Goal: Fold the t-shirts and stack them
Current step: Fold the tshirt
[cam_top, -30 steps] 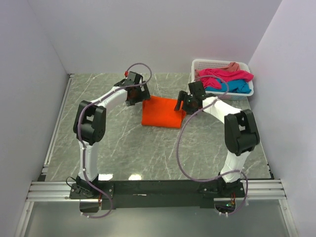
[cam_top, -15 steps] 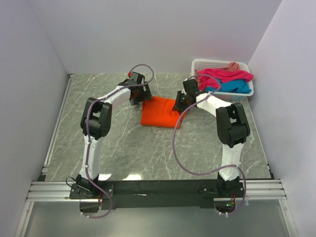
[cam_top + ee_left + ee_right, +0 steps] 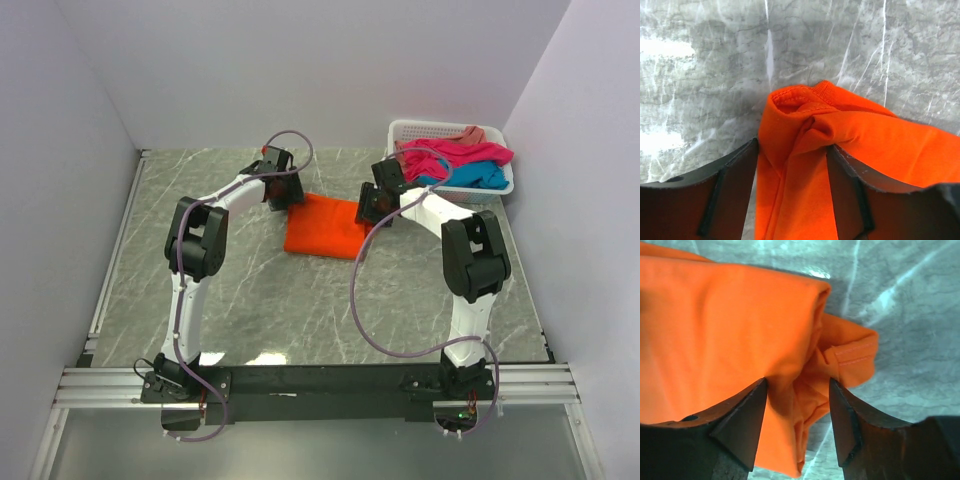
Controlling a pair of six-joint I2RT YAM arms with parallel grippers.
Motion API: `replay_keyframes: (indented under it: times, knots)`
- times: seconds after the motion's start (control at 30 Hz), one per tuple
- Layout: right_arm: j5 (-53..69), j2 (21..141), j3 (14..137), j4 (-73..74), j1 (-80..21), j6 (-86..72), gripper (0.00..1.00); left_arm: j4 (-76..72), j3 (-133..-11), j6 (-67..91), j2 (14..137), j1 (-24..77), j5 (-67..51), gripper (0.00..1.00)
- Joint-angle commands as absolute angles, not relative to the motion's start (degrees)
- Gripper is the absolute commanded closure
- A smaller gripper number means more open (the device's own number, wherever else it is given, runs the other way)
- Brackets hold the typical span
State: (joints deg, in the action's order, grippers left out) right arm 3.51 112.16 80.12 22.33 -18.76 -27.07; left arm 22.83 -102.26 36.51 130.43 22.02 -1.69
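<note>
The orange t-shirt (image 3: 325,228) lies folded into a small rectangle in the middle of the grey marble table. My left gripper (image 3: 283,192) sits at its far left corner, and the left wrist view shows its jaws (image 3: 792,150) open around a bunched fold with the collar (image 3: 800,95). My right gripper (image 3: 370,206) sits at the far right corner, its jaws (image 3: 797,390) open around layered orange cloth (image 3: 730,320). The magenta (image 3: 450,152), turquoise (image 3: 470,176) and salmon (image 3: 473,132) t-shirts lie heaped in the basket.
The white slotted basket (image 3: 400,128) stands at the back right corner, close behind my right arm. Walls enclose the table at the back and on both sides. A metal rail runs along the table's left edge (image 3: 118,240).
Both arms have reached farther back and drawn inward. The shirt has shifted slightly left and become narrower with them. Little has moved in the last half second.
</note>
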Motion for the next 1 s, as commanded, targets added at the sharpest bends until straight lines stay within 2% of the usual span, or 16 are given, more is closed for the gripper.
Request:
replay_keyframes:
  times: [0.0, 0.17, 0.33, 0.4, 0.43, 0.47, 0.53, 0.67, 0.7, 0.87, 0.97]
  knots:
    - [0.7, 111.1, 79.7, 24.1, -18.5, -25.9, 0.39, 22.9, -103.4, 34.9, 133.2, 21.9, -3.1, 0.38]
    - [1.9, 115.1, 81.2, 24.6, -18.5, -26.6, 0.37, 22.7, -102.3, 34.6, 132.8, 21.9, -3.0, 0.47]
    - [6.4, 117.8, 82.9, 23.0, -18.7, -26.9, 0.39, 22.1, -101.4, 35.1, 133.0, 21.9, -3.8, 0.57]
    - [9.5, 118.9, 84.1, 21.9, -19.1, -26.9, 0.55, 22.1, -101.2, 35.4, 133.0, 21.9, -4.0, 0.62]
    - [10.8, 119.0, 84.5, 21.1, -19.3, -27.2, 0.66, 21.6, -100.6, 35.5, 132.9, 21.9, -4.2, 0.63]
    - [11.7, 118.4, 84.5, 19.8, -19.6, -27.3, 0.91, 21.6, -100.5, 35.8, 132.9, 21.9, -4.2, 0.64]
    - [10.6, 117.1, 85.5, 19.6, -20.4, -26.9, 1.00, 21.4, -100.1, 36.0, 132.6, 21.8, -4.2, 0.66]
    - [9.3, 112.3, 86.2, 19.9, -21.4, -26.0, 1.00, 21.1, -99.4, 36.5, 132.2, 21.7, -4.4, 0.70]
    - [11.8, 111.3, 85.4, 17.3, -21.4, -26.1, 1.00, 21.0, -99.1, 37.1, 131.9, 21.6, -4.4, 0.74]
    - [21.5, 106.4, 76.7, 5.6, -21.2, -31.5, 1.00, 19.3, -96.5, 39.1, 131.0, 20.4, -6.2, 0.81]
    - [25.7, 107.8, 75.2, 1.4, -21.1, -33.3, 1.00, 18.8, -95.6, 39.5, 130.4, 20.0, -6.5, 0.90]
